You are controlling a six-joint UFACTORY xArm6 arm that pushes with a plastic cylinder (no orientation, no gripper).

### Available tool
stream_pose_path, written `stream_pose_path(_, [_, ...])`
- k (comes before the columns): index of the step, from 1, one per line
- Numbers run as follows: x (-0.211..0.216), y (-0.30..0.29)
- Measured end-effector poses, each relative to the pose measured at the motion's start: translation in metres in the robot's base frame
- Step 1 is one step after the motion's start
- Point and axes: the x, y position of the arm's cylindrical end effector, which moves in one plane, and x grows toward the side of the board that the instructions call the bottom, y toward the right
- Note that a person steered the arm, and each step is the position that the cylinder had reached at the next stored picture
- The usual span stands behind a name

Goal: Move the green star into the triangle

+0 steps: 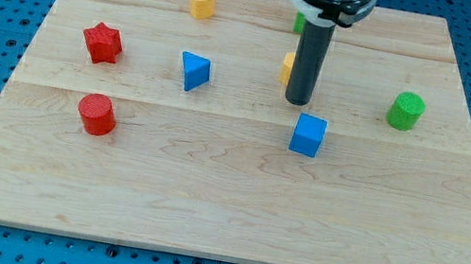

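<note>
A green block (299, 22), mostly hidden behind the arm near the view's top, shows only a sliver, so I cannot make out its shape. The blue triangle (194, 71) sits left of centre on the wooden board (224, 197). My tip (297, 101) rests on the board right of the triangle, just above the blue cube (308, 135) and below the green sliver. A yellow block (287, 67) is partly hidden behind the rod's left side.
A yellow heart (202, 2) lies at the top, left of the arm. A red star (102, 43) and a red cylinder (96, 115) lie at the left. A green cylinder (405, 111) stands at the right. The board's edges border a blue pegboard.
</note>
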Motion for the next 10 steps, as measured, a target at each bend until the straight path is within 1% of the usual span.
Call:
stream_pose_path(1, [-0.002, 0.034])
stream_pose_path(2, [-0.007, 0.088])
stream_pose_path(3, [-0.028, 0.097])
stream_pose_path(4, [-0.050, 0.095])
stream_pose_path(5, [-0.058, 0.078])
stream_pose_path(6, [-0.059, 0.065])
stream_pose_path(10, [-0.059, 0.047])
